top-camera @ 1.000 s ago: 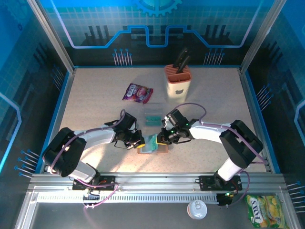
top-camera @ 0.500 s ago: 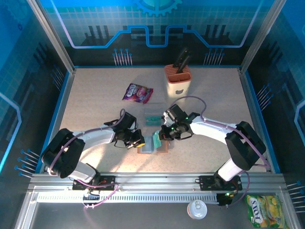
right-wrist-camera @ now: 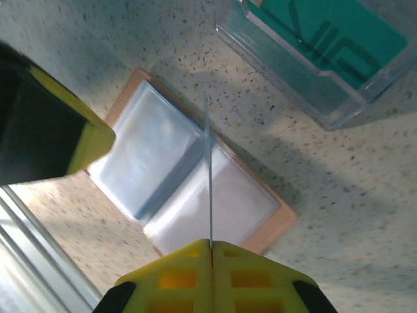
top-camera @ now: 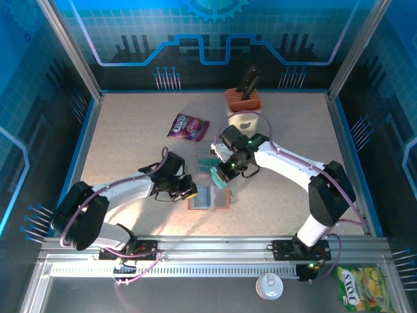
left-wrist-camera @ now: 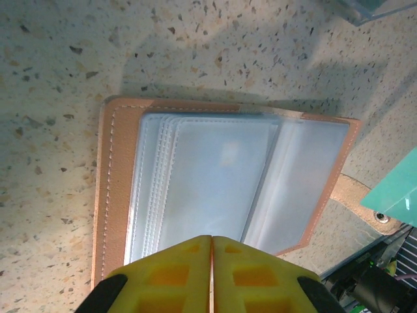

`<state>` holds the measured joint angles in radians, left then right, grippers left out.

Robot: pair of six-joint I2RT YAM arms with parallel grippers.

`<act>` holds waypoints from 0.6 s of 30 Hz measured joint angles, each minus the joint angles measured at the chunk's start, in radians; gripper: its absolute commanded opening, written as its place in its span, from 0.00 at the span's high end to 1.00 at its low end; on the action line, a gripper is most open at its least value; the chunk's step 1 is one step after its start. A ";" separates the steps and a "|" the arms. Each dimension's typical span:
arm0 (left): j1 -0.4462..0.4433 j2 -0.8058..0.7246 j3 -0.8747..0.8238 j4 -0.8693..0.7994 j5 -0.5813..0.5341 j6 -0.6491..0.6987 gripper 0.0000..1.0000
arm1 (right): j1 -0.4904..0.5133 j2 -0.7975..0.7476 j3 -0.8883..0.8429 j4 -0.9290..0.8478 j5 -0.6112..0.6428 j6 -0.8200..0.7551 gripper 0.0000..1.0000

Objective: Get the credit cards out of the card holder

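The card holder point(top-camera: 210, 197) lies open on the table, brown rim around grey-blue plastic sleeves point(left-wrist-camera: 208, 176). My left gripper point(top-camera: 189, 191) is shut, its yellow tips point(left-wrist-camera: 212, 238) just above the holder's left edge. My right gripper point(top-camera: 223, 171) hangs just above and behind the holder, shut on a teal credit card point(top-camera: 217, 177). In the right wrist view that card point(right-wrist-camera: 210, 169) is edge-on, a thin line rising from the shut tips point(right-wrist-camera: 210, 244) over the holder point(right-wrist-camera: 163, 150). A corner of the card point(left-wrist-camera: 397, 192) is at the right of the left wrist view.
A clear tray point(top-camera: 208, 160) holding teal cards point(right-wrist-camera: 339, 32) sits just behind the holder. A purple snack packet point(top-camera: 187, 126) and a beige knife block point(top-camera: 243, 112) stand farther back. Blue walls ring the table.
My right gripper has lifted and moved back toward the tray, drawing the teal card up out of the holder. The left gripper has stayed at the holder's edge.
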<state>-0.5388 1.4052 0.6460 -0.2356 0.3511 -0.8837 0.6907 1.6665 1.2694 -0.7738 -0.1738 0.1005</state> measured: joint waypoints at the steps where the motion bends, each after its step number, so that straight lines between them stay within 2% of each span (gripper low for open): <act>1: 0.001 -0.005 -0.002 0.000 -0.004 0.000 0.88 | 0.002 0.011 0.015 -0.021 0.011 -0.058 1.00; 11: 0.024 -0.067 -0.027 -0.005 -0.027 0.000 0.85 | 0.023 0.167 0.265 -0.225 0.100 -0.526 1.00; 18: 0.033 -0.085 -0.048 -0.008 -0.041 0.000 0.84 | 0.026 0.314 0.471 -0.351 0.161 -0.709 1.00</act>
<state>-0.5060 1.3205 0.5976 -0.2440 0.3099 -0.8841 0.7170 1.9804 1.7405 -1.1248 -0.0124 -0.6083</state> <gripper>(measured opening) 0.160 0.060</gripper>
